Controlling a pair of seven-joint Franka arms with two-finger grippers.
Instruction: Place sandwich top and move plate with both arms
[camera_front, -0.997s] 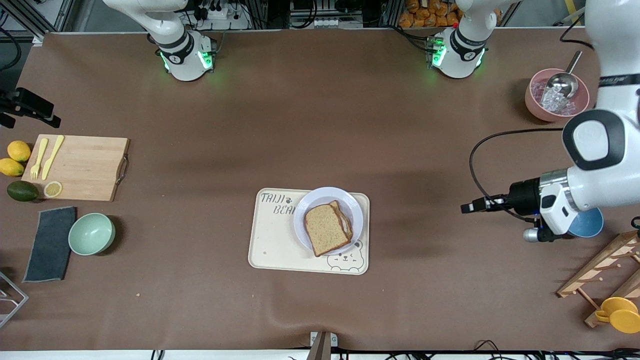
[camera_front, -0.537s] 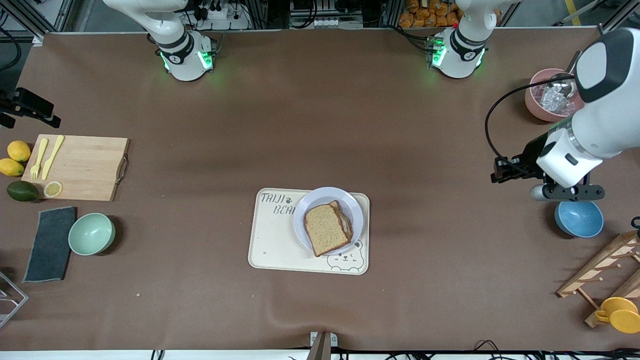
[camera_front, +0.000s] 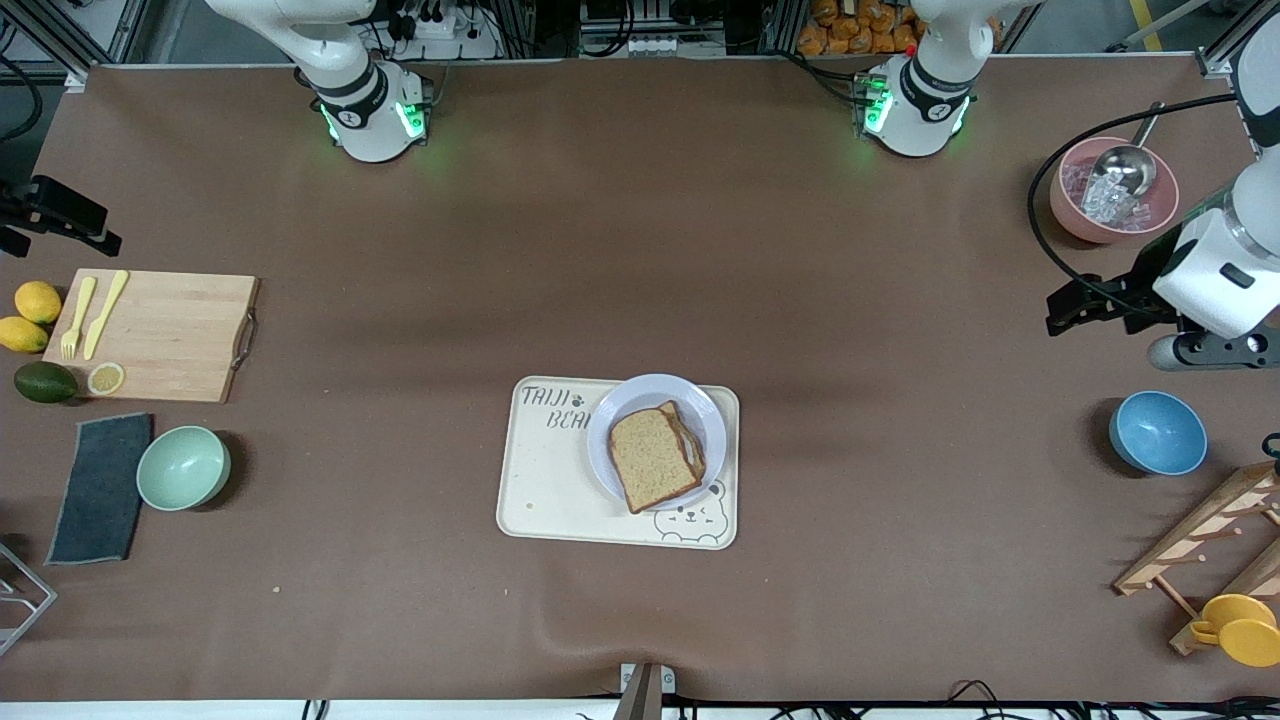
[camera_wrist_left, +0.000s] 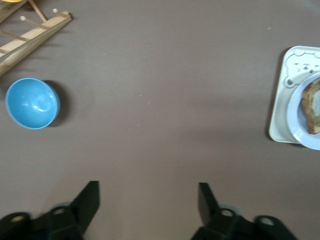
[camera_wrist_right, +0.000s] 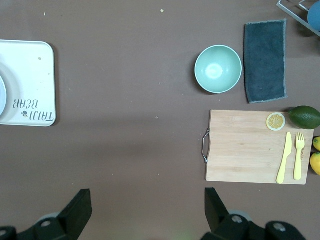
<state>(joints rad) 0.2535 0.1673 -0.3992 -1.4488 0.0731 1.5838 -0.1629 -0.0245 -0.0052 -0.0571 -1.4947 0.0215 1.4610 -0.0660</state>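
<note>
Sandwich top rests on plate (claws empty).

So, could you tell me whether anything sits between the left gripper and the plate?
Nothing visible does. The left gripper, open, hangs over bare table toward the left arm's end; only brown mat lies between it and the plate on the tray.

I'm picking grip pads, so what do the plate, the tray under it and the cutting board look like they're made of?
The plate: probably glazed ceramic or melamine, smooth and pale lavender-white with a soft sheen.
The tray: likely matte plastic or bamboo-fibre composite, an even cream with a printed bear and rounded moulded corners.
The cutting board: light wood, maybe bamboo, with visible grain and a dark metal handle.
</note>
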